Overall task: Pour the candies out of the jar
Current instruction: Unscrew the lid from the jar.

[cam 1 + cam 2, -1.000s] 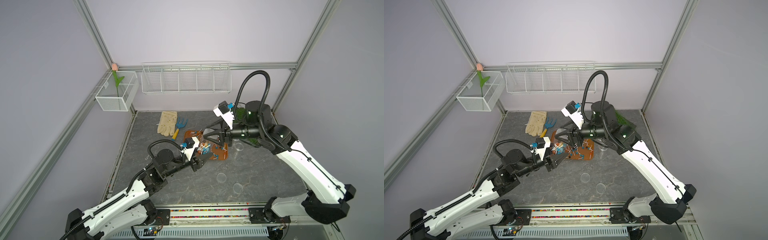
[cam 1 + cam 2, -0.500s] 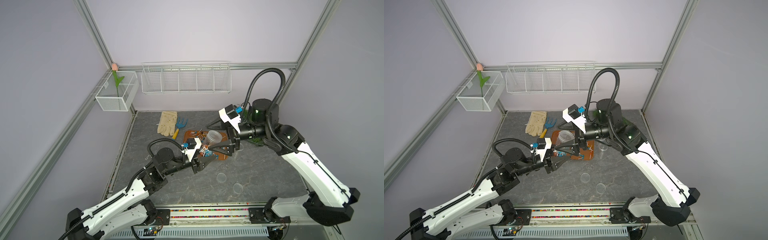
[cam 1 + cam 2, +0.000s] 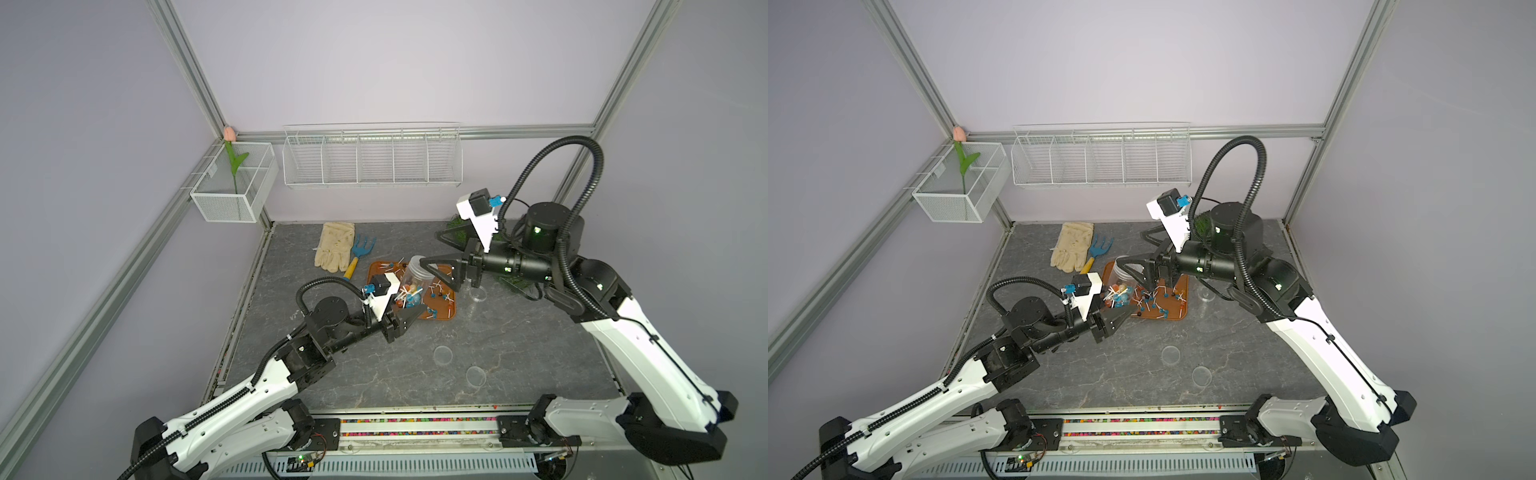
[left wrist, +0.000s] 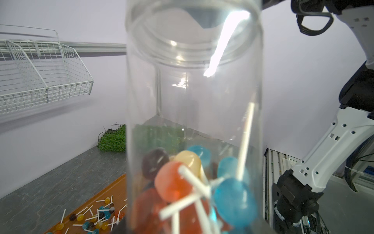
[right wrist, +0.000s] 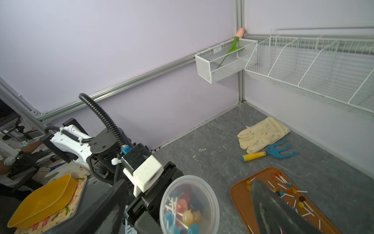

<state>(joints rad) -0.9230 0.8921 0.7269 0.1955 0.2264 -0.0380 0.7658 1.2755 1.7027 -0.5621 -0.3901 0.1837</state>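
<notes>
The left jaws clench the jar above the tray, candies pooled at its base; the right jaws hang released near its mouth. Once the lid is off, tipping the mouth steeply downward over the tray should empty it.

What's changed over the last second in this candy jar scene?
The right gripper opened wide, apparently letting go of the clear plastic jar, and drew back slightly toward its own side; the jar's mouth now sits between its open jaws. Unchanged: the left gripper shut on the jar, small lollipop candies scattered on the orange tray.
</notes>
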